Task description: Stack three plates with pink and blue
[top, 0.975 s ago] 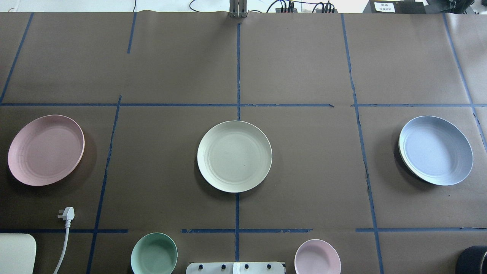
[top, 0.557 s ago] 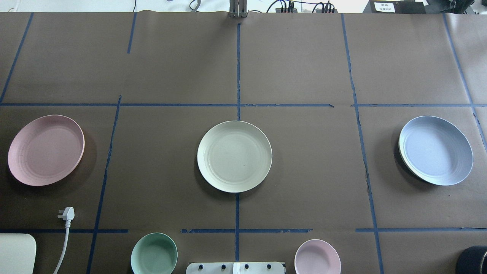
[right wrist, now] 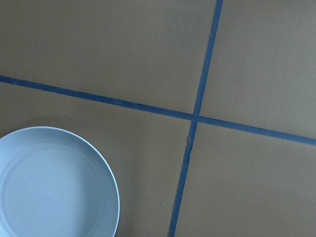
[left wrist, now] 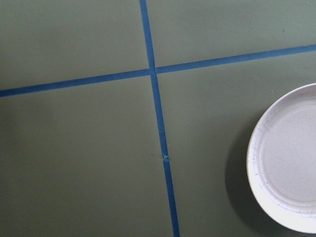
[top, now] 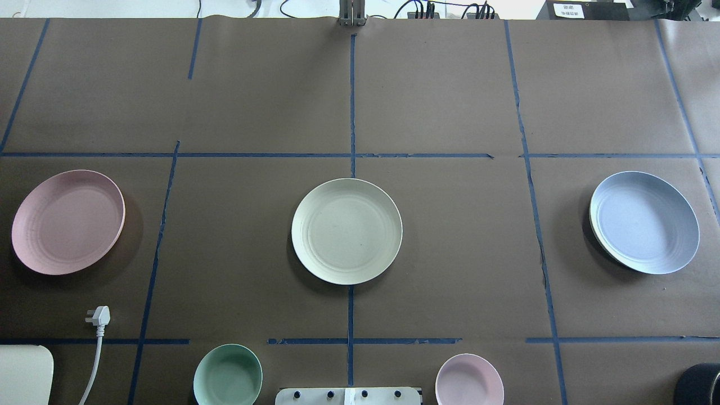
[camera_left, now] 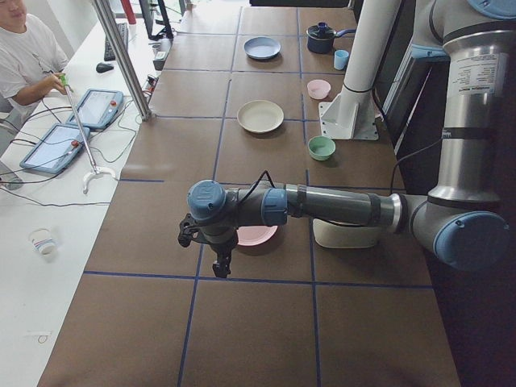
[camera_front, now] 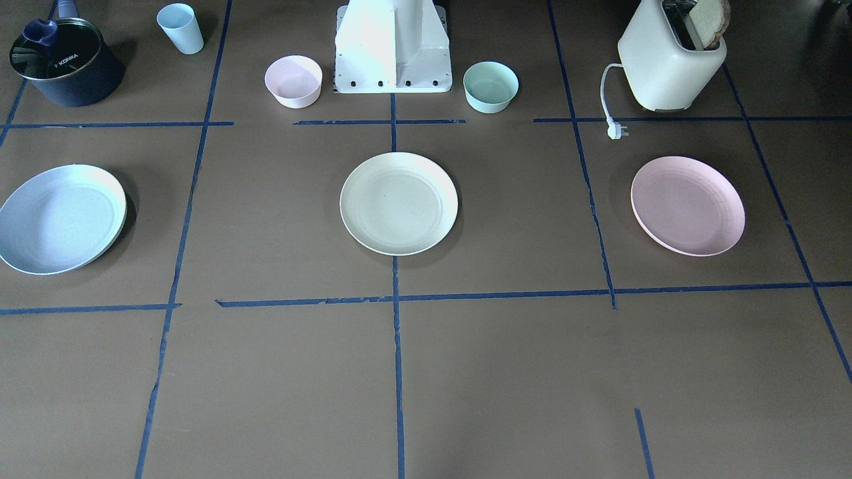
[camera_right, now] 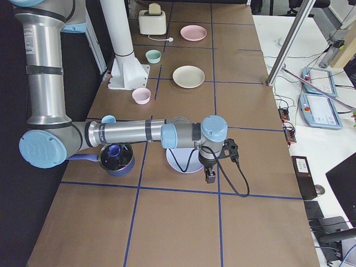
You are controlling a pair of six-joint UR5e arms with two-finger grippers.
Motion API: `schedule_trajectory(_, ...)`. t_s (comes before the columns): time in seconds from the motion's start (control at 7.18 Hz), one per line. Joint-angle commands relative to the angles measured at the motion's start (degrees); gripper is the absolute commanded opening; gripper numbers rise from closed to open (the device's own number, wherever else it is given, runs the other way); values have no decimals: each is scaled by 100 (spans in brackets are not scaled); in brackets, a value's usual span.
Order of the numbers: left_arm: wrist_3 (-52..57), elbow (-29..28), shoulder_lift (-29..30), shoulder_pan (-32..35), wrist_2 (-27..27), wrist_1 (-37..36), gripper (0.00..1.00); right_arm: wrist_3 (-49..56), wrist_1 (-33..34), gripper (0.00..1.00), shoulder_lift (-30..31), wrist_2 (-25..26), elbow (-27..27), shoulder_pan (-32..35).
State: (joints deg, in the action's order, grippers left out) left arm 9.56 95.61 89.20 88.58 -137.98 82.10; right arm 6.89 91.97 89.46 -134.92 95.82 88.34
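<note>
Three equal plates lie apart in a row across the table. The pink plate [top: 67, 222] is on my left, the cream plate [top: 346, 230] in the middle, and the blue plate [top: 644, 222] on my right. My left gripper [camera_left: 222, 263] shows only in the exterior left view, hovering just beyond the pink plate [camera_left: 260, 236]. My right gripper [camera_right: 210, 176] shows only in the exterior right view, hovering just beyond the blue plate [camera_right: 181, 164]. I cannot tell whether either is open or shut. Each wrist view shows its plate's edge, pink [left wrist: 291, 158] and blue [right wrist: 54, 182].
Near the robot base [camera_front: 393, 46] stand a mint bowl [top: 228, 376] and a small pink bowl [top: 469, 379]. A toaster [camera_front: 669, 60] with its loose plug [top: 98, 316] is at the near left. A dark pot [camera_front: 63, 63] and a pale blue cup [camera_front: 181, 28] are at the near right.
</note>
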Motion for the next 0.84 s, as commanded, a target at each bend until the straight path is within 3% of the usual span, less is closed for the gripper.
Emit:
schedule_trajectory(0.0, -1043, -304, 18, -339, -106, 602, 100, 40, -47, 100, 1, 53, -80, -44)
schedule_trajectory(0.42, -3960, -1209, 18, -1630, -71, 3269, 100, 76, -485, 100, 176, 53, -72, -263)
schedule_trajectory(0.7, -4488, -1334, 18, -2211, -62, 3786, 100, -2, -1247, 100, 475, 10, -81, -343)
